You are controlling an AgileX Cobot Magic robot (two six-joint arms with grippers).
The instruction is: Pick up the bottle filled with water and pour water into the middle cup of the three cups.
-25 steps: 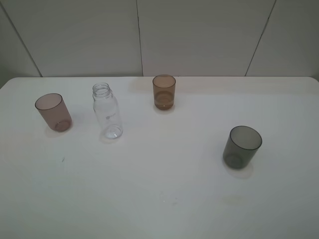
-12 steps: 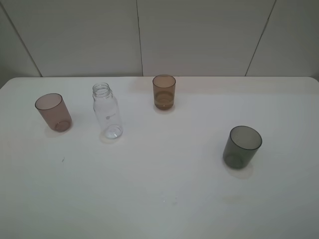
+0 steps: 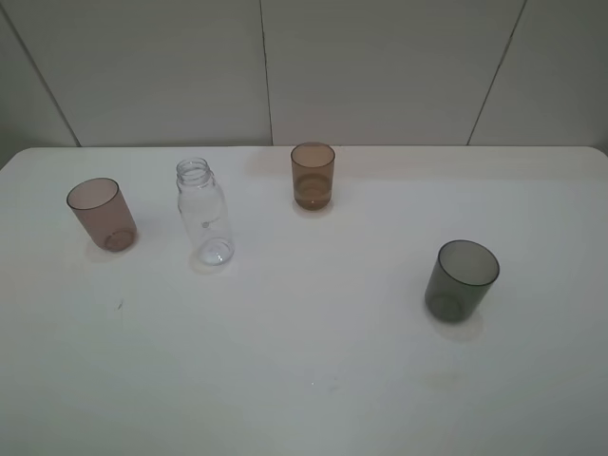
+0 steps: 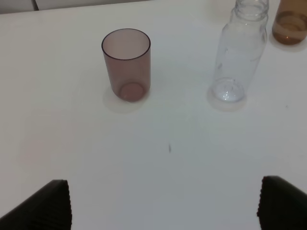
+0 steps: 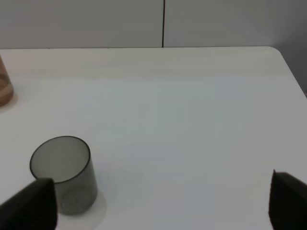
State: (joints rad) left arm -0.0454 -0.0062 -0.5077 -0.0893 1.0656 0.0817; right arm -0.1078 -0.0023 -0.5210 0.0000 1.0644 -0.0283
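The clear capless bottle [image 3: 204, 212] stands upright on the white table [image 3: 304, 380], between the pinkish-brown cup [image 3: 101, 213] on the left and the amber middle cup [image 3: 313, 175] at the back. The dark grey cup [image 3: 460, 279] stands to the right. The water barely shows. Neither gripper shows in the high view. In the left wrist view my left gripper [image 4: 163, 211] is open and empty, well short of the pinkish cup [image 4: 127, 64] and bottle [image 4: 237, 52]. In the right wrist view my right gripper [image 5: 163, 206] is open and empty, with the grey cup [image 5: 64, 173] near one fingertip [image 5: 36, 203].
A pale panelled wall [image 3: 304, 66] runs behind the table's far edge. The amber cup's edge [image 5: 4, 86] shows at the side of the right wrist view. A small dark speck [image 4: 169, 148] marks the tabletop.
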